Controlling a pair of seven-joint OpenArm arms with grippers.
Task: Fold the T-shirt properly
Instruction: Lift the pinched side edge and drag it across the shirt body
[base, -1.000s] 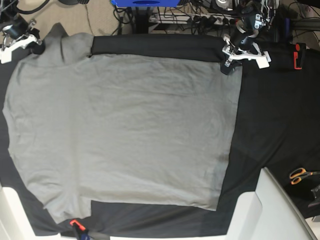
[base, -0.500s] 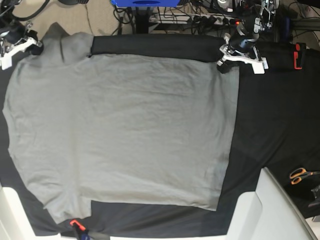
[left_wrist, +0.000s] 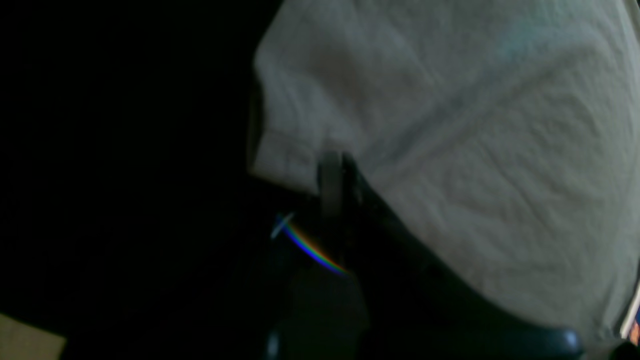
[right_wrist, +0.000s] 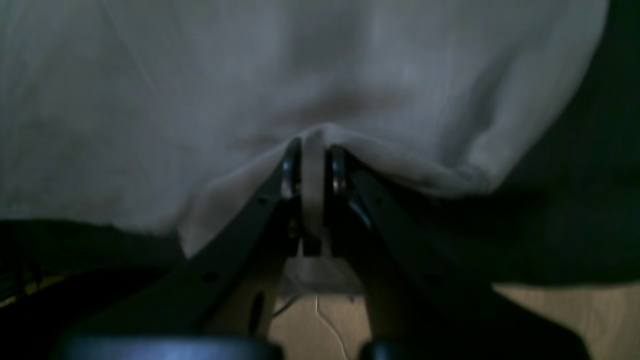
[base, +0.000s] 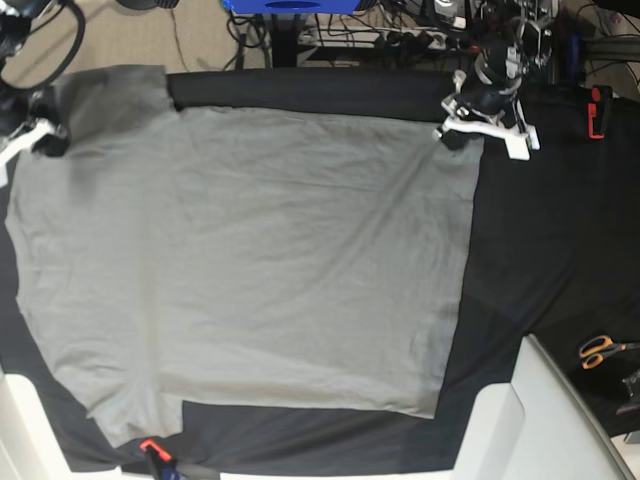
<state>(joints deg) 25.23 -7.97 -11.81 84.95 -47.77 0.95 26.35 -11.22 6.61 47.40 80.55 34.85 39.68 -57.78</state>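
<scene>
Dim, blurred wrist views; bright overhead view.

T-shirt (base: 250, 260): 1, grey | grippers: 2, left gripper (base: 452, 133) far right, right gripper (base: 48, 140) far left | black cloth (base: 560, 230): 1 | scissors (base: 600, 351): 1 pair, orange-handled, near right | red clips: 2, red clip (base: 597, 110) far right, orange clip (base: 150, 447) near left

Both arms reach to the far edge of the table, well apart from each other. The left arm's black-and-white tool (base: 455, 135) sits at the far right corner of the plain grey cotton T-shirt (base: 250, 260), jaws pressed together on a pinch of its hem. The right arm's tool (base: 45, 140) is at the far left corner, its two dark fingers (right_wrist: 290, 170) clamped tight on a raised fold of the same cloth.
</scene>
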